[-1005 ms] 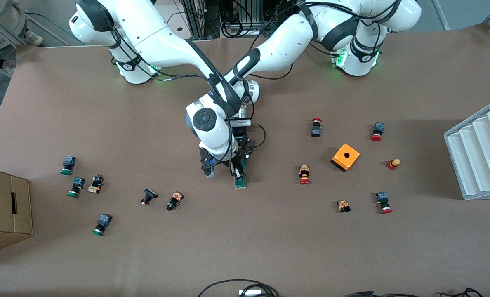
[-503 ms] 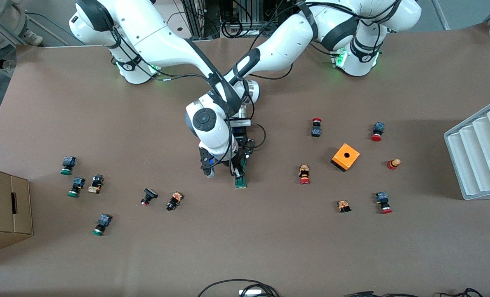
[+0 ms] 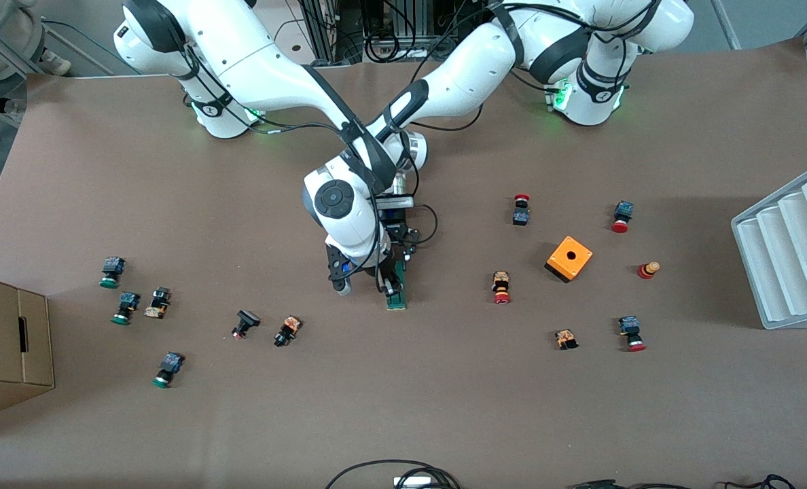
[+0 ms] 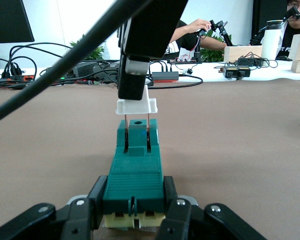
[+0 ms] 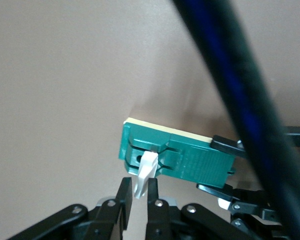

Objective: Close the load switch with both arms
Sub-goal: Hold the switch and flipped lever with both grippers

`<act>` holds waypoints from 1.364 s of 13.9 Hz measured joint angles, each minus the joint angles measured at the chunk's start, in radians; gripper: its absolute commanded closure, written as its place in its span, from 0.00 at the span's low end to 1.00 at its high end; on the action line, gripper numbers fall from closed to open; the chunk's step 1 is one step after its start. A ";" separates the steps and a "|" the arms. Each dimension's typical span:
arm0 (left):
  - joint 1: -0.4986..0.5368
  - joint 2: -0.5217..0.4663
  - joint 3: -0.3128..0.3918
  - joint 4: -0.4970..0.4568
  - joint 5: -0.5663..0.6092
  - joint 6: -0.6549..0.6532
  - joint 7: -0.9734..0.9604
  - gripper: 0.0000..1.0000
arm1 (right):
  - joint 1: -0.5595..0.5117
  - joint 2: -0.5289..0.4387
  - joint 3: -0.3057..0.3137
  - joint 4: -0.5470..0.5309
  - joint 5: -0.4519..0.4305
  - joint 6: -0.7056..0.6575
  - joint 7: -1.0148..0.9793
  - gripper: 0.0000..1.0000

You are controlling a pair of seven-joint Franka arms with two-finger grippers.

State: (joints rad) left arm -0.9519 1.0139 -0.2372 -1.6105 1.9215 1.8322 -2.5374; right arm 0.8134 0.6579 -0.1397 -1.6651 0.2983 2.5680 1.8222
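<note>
The load switch [image 3: 397, 300], a narrow green bar, lies on the brown table near its middle. My left gripper [image 4: 134, 202] is shut on the sides of one end of its green body [image 4: 135, 167]. At the switch's other end, my right gripper [image 5: 138, 195] comes down from above and is shut on the white block [image 5: 146, 172]. That white block [image 4: 136, 106] stands raised above the green body on two thin pins. In the front view the right arm's wrist covers most of both grippers, so only the switch's end nearer the camera shows.
Small red- and green-capped push buttons lie scattered toward both ends of the table. An orange box with a hole [image 3: 569, 258] sits toward the left arm's end, with a white ribbed tray [image 3: 791, 251] at that edge. A cardboard box [image 3: 6, 339] stands at the right arm's end.
The right gripper's fingers have closed onto the white block. The right arm's wrist has shifted very slightly. The left arm and the switch stay put.
</note>
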 measured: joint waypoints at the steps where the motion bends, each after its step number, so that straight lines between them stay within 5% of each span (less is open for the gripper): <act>1: 0.000 0.000 0.000 0.000 0.000 0.000 0.000 0.53 | -0.006 0.005 -0.002 0.013 0.000 -0.009 0.000 0.81; 19: 0.000 0.000 0.000 0.000 0.000 0.000 0.001 0.52 | -0.020 0.109 -0.034 0.119 0.000 -0.013 0.000 0.80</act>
State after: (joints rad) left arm -0.9519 1.0139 -0.2374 -1.6105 1.9215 1.8322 -2.5361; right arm 0.7936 0.7671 -0.1734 -1.5463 0.2983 2.5547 1.8221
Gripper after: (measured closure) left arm 0.511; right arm 0.802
